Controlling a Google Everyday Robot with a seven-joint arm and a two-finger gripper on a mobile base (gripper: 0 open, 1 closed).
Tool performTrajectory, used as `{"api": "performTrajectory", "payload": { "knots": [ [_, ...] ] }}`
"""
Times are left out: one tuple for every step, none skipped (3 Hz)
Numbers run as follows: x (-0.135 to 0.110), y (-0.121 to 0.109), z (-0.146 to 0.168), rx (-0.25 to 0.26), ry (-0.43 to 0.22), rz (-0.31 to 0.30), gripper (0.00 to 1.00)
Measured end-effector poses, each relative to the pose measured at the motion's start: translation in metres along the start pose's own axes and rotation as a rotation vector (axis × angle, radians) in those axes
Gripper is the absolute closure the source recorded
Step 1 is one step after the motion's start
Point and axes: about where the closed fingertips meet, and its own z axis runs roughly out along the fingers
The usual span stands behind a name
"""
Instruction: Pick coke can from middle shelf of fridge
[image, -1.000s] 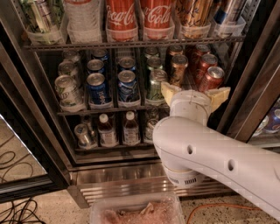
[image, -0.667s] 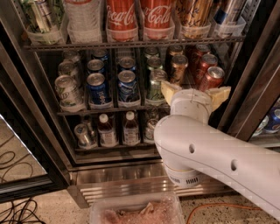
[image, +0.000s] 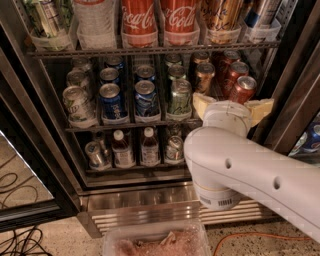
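The fridge (image: 150, 202) stands open in front of me. Its middle shelf (image: 95, 126) holds rows of small cans. Red coke cans stand in a row at the shelf's right end, and the front coke can (image: 243, 88) is upright. My gripper (image: 231, 106) is at the shelf's front edge, right below and in front of that can. It is open, with one cream finger (image: 202, 104) to the can's left and the other (image: 261, 108) to its right. The fingers are not touching the can. My white arm hides the shelf's lower right part.
A bronze can (image: 205, 75), green (image: 179, 95), blue (image: 146, 96) and silver (image: 76, 100) cans share the shelf. Large Coca-Cola cans (image: 180, 17) stand above, small capped bottles (image: 149, 145) below. A clear tub (image: 155, 240) lies on the floor, with cables (image: 20, 240) at left.
My gripper has shifted slightly to the right, in front of the red cans. Nothing else has moved.
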Motion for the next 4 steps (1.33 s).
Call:
{"api": "performTrajectory", "payload": {
  "knots": [
    [0.001,0.012,0.0,-0.057,0.009,-0.002,0.0],
    [-0.005,0.006,0.009,-0.06,0.004,0.002,0.0],
    [0.003,-0.034,0.053,-0.001,0.04,-0.039,0.0],
    [0.003,-0.034,0.053,-0.001,0.04,-0.039,0.0]
  ]
}}
